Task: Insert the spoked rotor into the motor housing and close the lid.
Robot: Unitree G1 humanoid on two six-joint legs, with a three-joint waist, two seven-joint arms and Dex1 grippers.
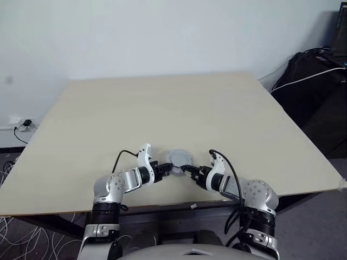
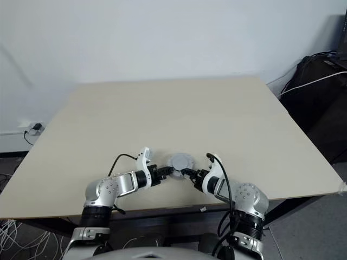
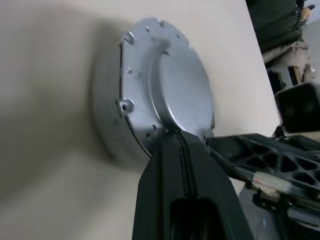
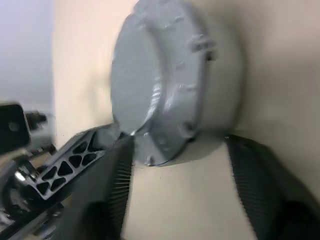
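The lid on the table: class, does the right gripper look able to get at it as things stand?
Probably yes. The right gripper stands open right at the lid, a finger on each side of its rim, with nothing between; the shut left gripper touches the same edge.

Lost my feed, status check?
Left pincer shut, tip at the dull grey metal lid. Right pincer open beside the lid. Lid on, smooth face up. Nothing in the way.

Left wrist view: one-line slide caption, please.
Shut left gripper tips at the edge of the lid on the table; right gripper alongside.
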